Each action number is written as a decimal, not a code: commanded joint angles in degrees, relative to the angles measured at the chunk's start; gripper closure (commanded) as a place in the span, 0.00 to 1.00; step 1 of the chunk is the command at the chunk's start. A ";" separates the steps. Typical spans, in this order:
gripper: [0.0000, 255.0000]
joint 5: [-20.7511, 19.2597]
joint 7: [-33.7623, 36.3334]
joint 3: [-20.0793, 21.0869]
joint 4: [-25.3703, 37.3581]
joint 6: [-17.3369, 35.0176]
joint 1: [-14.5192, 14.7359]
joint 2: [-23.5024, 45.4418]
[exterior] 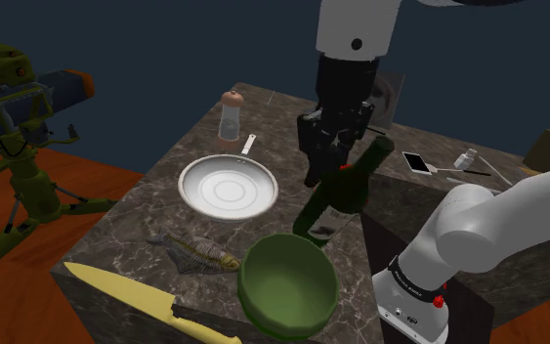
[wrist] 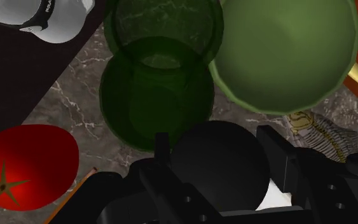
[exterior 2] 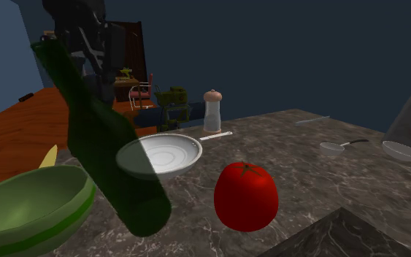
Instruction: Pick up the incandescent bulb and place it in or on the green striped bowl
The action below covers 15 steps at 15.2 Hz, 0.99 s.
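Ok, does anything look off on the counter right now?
Yes: the dark green bottle leans steeply instead of standing upright, its base next to the green bowl. Nothing looks spilled or broken.

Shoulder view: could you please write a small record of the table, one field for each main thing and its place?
surface: dark marble table
bowl: green bowl, at the near edge
bottle: dark green bottle, tilted, just behind the bowl
gripper: gripper, beside the bottle's upper part
pan: white pan, view's left of the bottle
shaker: shaker, behind the pan
fish: fish, between pan and yellow knife
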 commanded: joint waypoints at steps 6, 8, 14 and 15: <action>1.00 4.06 11.21 8.86 5.89 -0.15 1.65 3.40; 1.00 4.77 14.72 11.82 8.08 0.06 1.84 5.03; 1.00 5.54 13.87 12.47 2.88 4.37 2.27 4.03; 1.00 5.67 13.74 12.61 2.05 5.09 2.33 3.91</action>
